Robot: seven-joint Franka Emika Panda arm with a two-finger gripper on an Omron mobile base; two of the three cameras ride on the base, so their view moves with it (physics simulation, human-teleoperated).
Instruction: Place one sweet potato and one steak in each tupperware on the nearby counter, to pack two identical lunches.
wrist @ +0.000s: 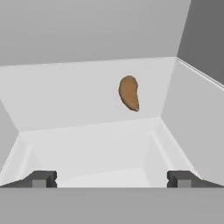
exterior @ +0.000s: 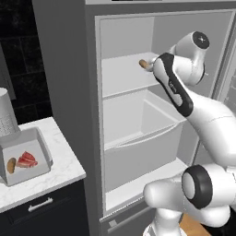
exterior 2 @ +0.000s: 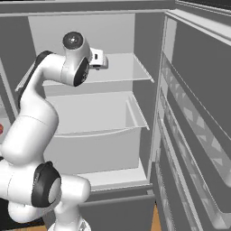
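Note:
On the upper fridge shelf (wrist: 78, 96) lies a brown sweet potato (wrist: 129, 92), a short way ahead of my gripper (wrist: 112, 179). The gripper is open, its fingertips (wrist: 43, 178) wide apart with nothing between them. From the left base view the sweet potato (exterior: 144, 64) peeks out beside my forearm at shelf height. A grey tupperware (exterior: 40, 143) sits on the white marble counter (exterior: 64, 166) to the left of the fridge. It holds a sweet potato (exterior: 11, 165) and a red steak (exterior: 27, 159). The second tupperware is out of view.
The fridge stands open, with a large white drawer bin (exterior: 138, 133) below the shelf and its door shelves (exterior 2: 194, 135) swung out on the right. A tall grey ribbed object (exterior: 5, 117) stands behind the tupperware. Dark cabinets with a silver handle (exterior: 40, 204) sit under the counter.

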